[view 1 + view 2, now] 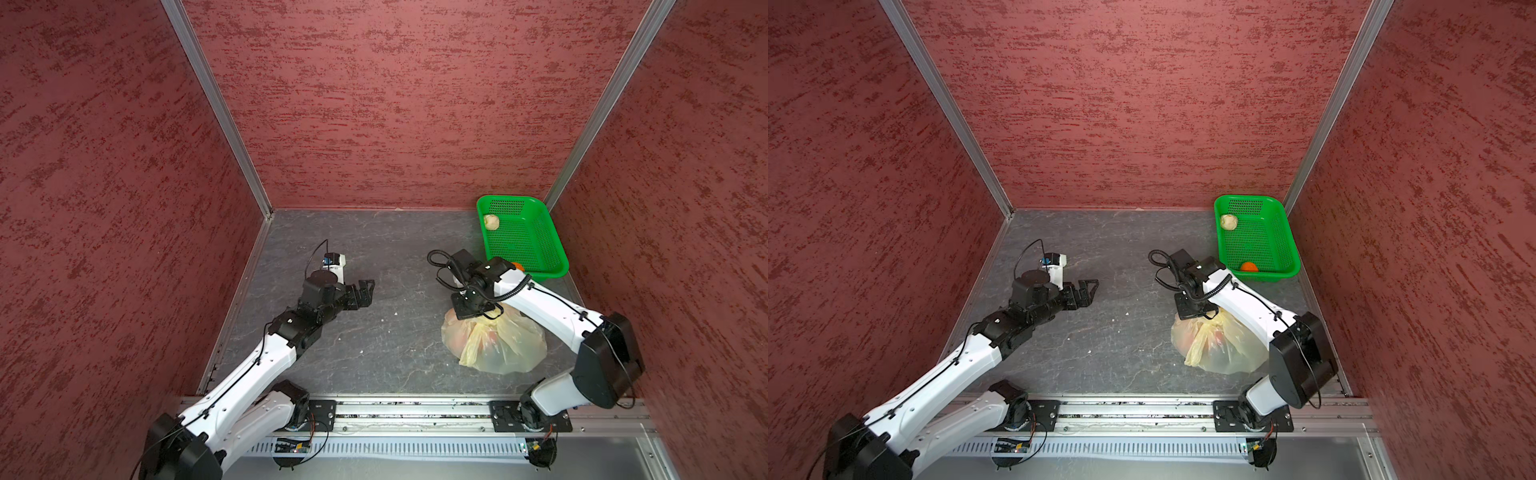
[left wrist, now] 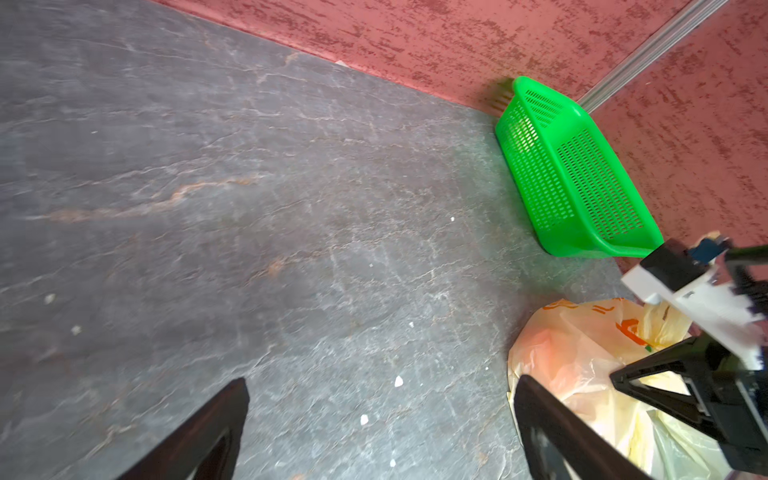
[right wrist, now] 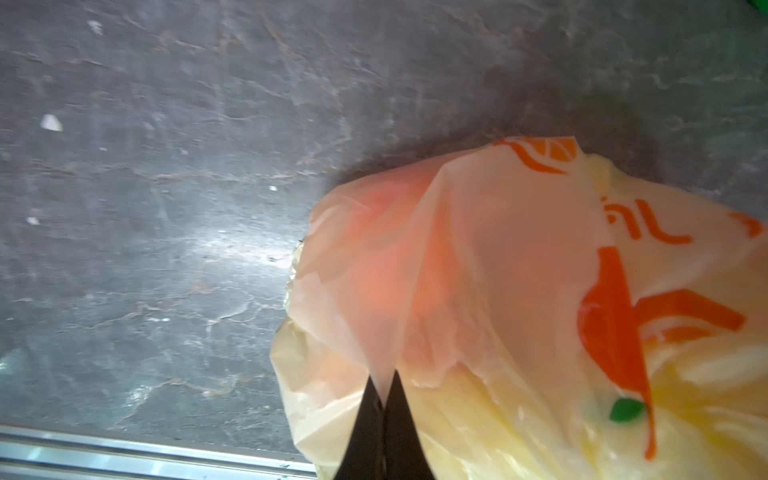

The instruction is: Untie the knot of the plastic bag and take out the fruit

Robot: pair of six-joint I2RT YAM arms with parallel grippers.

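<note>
My right gripper (image 3: 384,380) sits right on top of the plastic bag (image 1: 494,345) near the right edge of the table (image 1: 374,340), jaws pinched shut on a peak of its film, while my left gripper (image 1: 364,293) hangs wide open, well apart to the bag's left.

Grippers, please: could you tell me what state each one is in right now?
Left gripper: open, holding nothing.
Right gripper: shut on a fold of the plastic bag.

Lab booth, red walls (image 1: 415,104), aluminium rail (image 1: 407,409)
</note>
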